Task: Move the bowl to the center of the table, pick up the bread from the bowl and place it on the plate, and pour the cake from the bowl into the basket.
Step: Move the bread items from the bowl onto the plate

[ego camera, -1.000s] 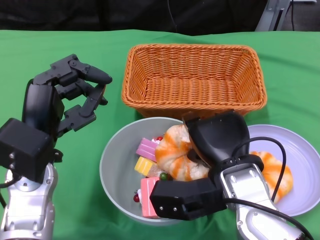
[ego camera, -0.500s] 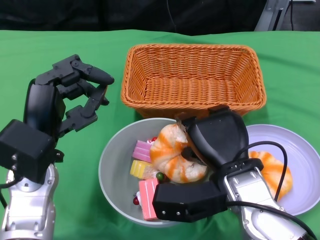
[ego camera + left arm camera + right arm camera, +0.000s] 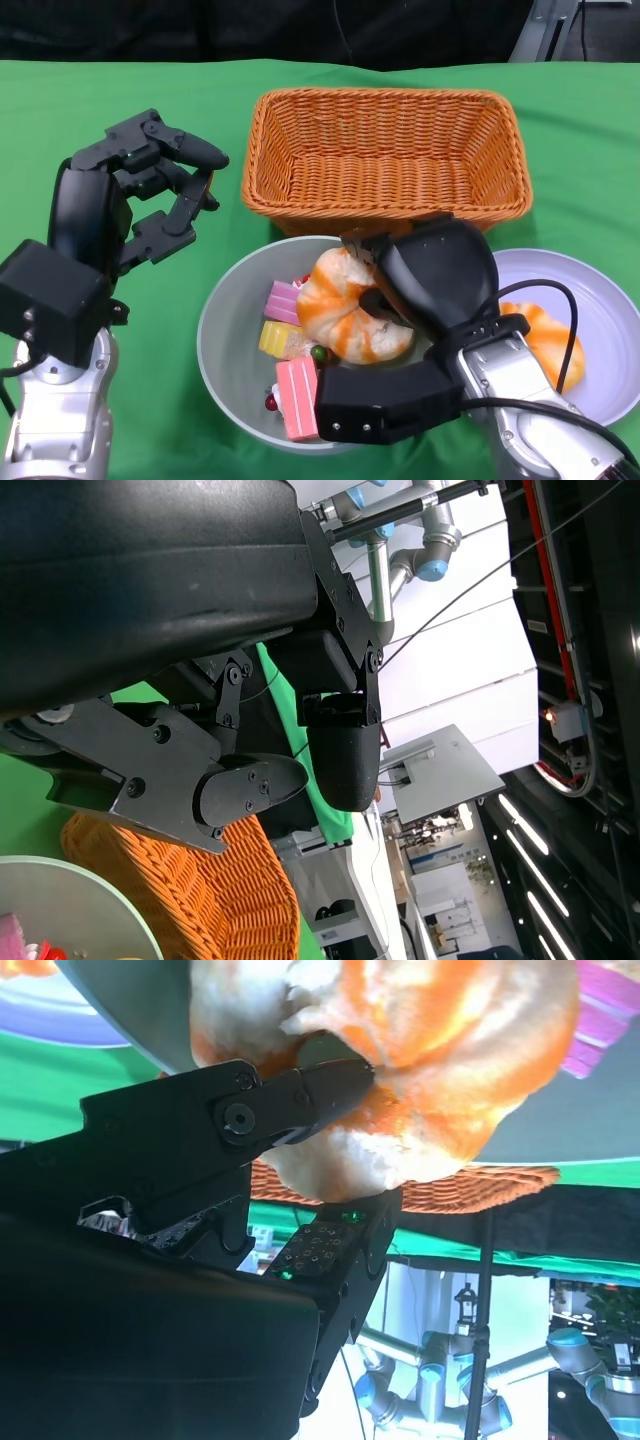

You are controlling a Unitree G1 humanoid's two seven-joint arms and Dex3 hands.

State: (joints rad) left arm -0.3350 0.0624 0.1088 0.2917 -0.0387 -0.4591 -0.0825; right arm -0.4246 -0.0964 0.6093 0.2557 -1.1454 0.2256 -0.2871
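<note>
My right hand (image 3: pixel 425 275) has its fingers (image 3: pixel 300 1095) closed on the orange-and-white glazed bread roll (image 3: pixel 345 310); the wrist view shows them pressing into it from both sides. The roll sits over the middle of the pale grey round bowl (image 3: pixel 225 340), which lies just in front of the orange woven rectangular basket (image 3: pixel 385 155). Pink and yellow cake slices (image 3: pixel 290 335) lie in the bowl, on the roll's left. The lavender round plate (image 3: pixel 600 330) is to the right, its rim just beside the bowl's, with a second orange roll (image 3: pixel 550 340) already on it. So the carry looks like a short sideways move right, with my right hand the nearer one. My left hand (image 3: pixel 130 205) hovers left of the bowl, fingers closed, holding nothing.
</note>
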